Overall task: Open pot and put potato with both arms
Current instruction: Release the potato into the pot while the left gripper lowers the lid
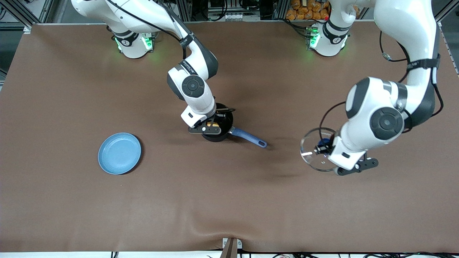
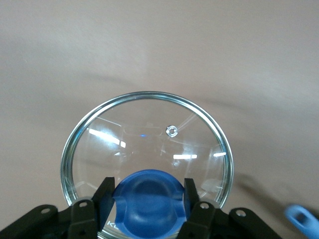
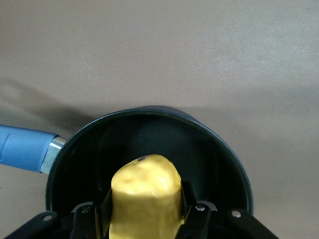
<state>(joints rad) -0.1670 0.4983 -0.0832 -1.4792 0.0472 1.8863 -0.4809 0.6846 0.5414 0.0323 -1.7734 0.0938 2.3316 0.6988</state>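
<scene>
pot (image 1: 219, 126): mid-table, uncovered, blue handle toward left arm's end
potato (image 3: 145, 196): pinched in right gripper (image 3: 144, 211), over pot mouth
lid (image 2: 147, 154): left gripper (image 2: 148, 201) clamped on its blue knob, held above table
plate (image 1: 119, 153): toward right arm's end

arms: glossy white shells, dark grey joint bands — round black caps | bases: glowed green | cables: thin black loops | wrists: black bolted flanges
</scene>
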